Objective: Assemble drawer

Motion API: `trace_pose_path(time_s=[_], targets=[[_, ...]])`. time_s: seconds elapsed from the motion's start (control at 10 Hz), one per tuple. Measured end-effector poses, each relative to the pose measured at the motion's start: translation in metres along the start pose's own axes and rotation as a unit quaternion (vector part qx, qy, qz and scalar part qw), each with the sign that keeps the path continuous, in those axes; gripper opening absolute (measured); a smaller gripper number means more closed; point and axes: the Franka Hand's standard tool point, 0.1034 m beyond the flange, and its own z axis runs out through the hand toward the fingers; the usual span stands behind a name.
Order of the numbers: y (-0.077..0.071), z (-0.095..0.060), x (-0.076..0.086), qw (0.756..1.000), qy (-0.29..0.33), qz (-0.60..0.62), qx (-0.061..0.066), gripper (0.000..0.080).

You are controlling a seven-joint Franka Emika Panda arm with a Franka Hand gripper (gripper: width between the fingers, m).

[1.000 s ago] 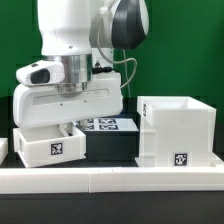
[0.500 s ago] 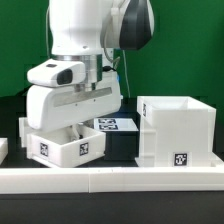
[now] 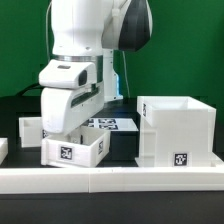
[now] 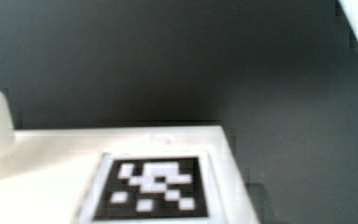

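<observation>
Drawer (image 3: 72, 150) is level but turned under the hand (image 3: 66, 130), which is gripping its wall. Case (image 3: 178, 128) is standing on the tabletop (image 3: 120, 150), at the exterior view's right.

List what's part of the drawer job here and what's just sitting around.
Job:
- drawer box, level but turned, under the tool
- drawer housing, open-topped, on the exterior view's right

Lying about:
- marker board, flat on the table
- white piece, cut off at the exterior view's left edge, unidentifiable
</observation>
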Motion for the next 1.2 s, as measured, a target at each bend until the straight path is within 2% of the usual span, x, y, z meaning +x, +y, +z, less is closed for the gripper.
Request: trace_pose_path(time_s=[0.3, 0.6, 0.7, 1.0, 1.2], targets=[[0.003, -0.003, 0.01, 0.994, -0.01, -0.107, -0.005, 0.0041], [0.008, -0.005, 0.031, 0.994, -0.006, -0.112, -0.003, 0.0041], [0.009, -0.004, 0.031, 0.994, -0.004, -0.111, -0.014, 0.0041], [0.005, 0.003, 0.029, 0.994, -0.005, -0.113, -0.007, 0.0041], [0.007, 0.002, 0.038, 0.993, -0.001, -0.12, -0.008, 0.0041]])
